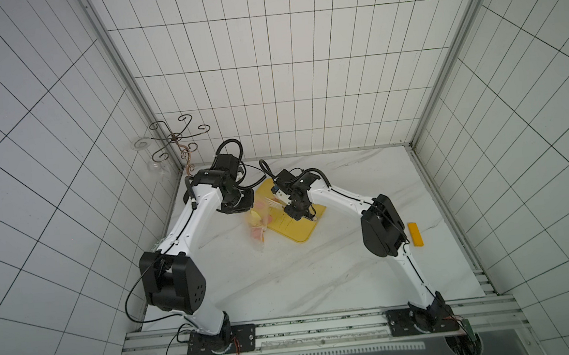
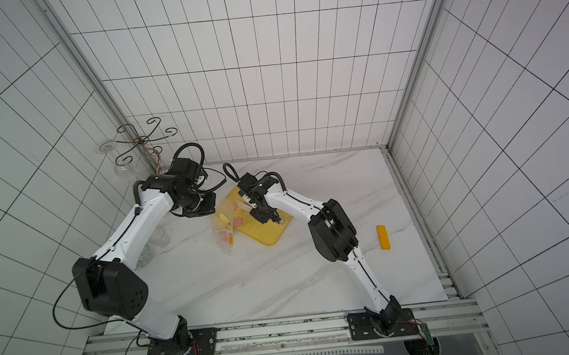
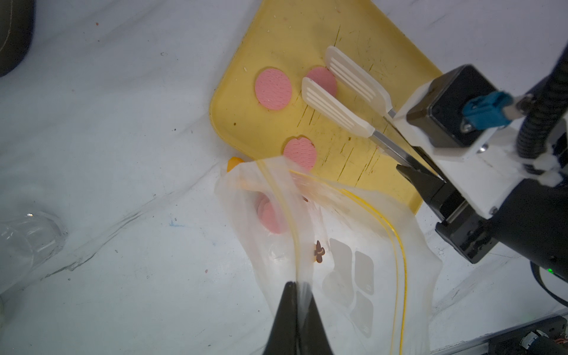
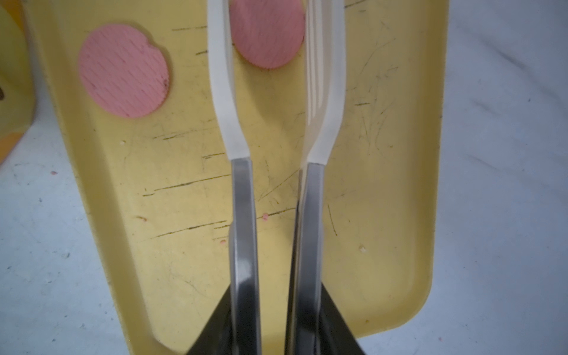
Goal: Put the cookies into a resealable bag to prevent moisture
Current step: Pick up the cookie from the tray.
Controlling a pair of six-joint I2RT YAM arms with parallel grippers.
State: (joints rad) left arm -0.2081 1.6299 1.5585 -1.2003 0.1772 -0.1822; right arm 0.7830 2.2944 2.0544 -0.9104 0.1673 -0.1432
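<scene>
Closest to us, in the left wrist view, the left gripper (image 3: 295, 284) has its two black fingers pressed flat together on one lip of the small clear floppy resealable bag (image 3: 362, 227). That lip is lifted, so the mouth gapes. We see thin yellow zip lines along both lips and pale grey rounded blocks printed on the film. We cannot tell whether a small brown shape there is print or a piece.

Inside the bag lie a few overlapping cookies (image 3: 272, 215), flat pink rounds, along with yellow and orange pieces. In both top views the bag (image 1: 258, 232) (image 2: 225, 232) sits just beside the rigid yellow plastic tray (image 1: 299, 232) (image 2: 268, 236), on the side nearer the left arm, its open mouth overlapping the tray's edge.

On the scratched tray (image 3: 276, 40) three more pink rounds lie flat. A notched one (image 3: 299, 153) lies at the bag's mouth, and a whole one (image 3: 273, 89) lies farther in.

The right gripper (image 4: 275, 307) is clamped on white-tipped steel tongs (image 4: 242, 215), its black fingers against the outside of both steel arms. The ribbed white tips stand apart over the tray with the third pink round (image 4: 267, 33) between them. We cannot tell whether they touch it.

Well apart from the tray, toward the right arm, a slim orange bar (image 1: 415, 234) lies on the white marble tabletop (image 1: 286, 285).
</scene>
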